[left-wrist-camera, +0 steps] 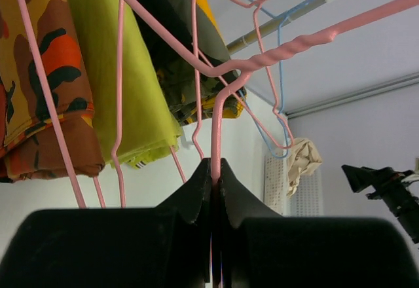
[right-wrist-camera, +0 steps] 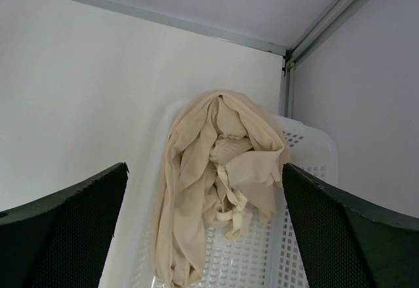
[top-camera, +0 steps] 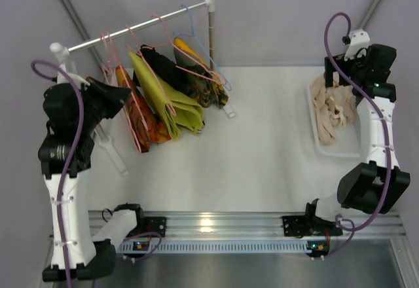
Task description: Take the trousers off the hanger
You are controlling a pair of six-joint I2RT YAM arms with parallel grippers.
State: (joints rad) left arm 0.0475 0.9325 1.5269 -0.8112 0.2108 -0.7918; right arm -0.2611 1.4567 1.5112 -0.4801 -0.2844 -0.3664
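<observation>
Left side, at the rack: the left gripper (left-wrist-camera: 215, 170) is clamped tight on a pink hanger (left-wrist-camera: 288, 47), the wire pinched between the two fingers just below its bend. From the wrist view we cannot tell for sure which garment this hanger carries, as several pink wires cross there.

The orange-red trousers (top-camera: 141, 121) hang folded over a pink hanger on the rail (top-camera: 137, 25), just beside the left gripper (top-camera: 121, 95). From above, their long axis runs from the rail toward the near edge of the table, with the loose folded end pointing at the arms. The dark pattern shows plainly in the wrist view (left-wrist-camera: 55, 72).

Next along the rail are a yellow-green cloth (top-camera: 171, 101), a dark patterned garment (top-camera: 190, 78) and a blue hanger (top-camera: 196, 33) at the far end.

Right side: the beige trousers (right-wrist-camera: 216, 170) lie bunched in a white basket (right-wrist-camera: 308, 144), well apart from the rack. The heap's long axis follows the basket's length, far to near, and a tie strand trails toward the near end.

The right gripper (right-wrist-camera: 204, 170) hovers over the basket with fingers spread wide, holding nothing.
</observation>
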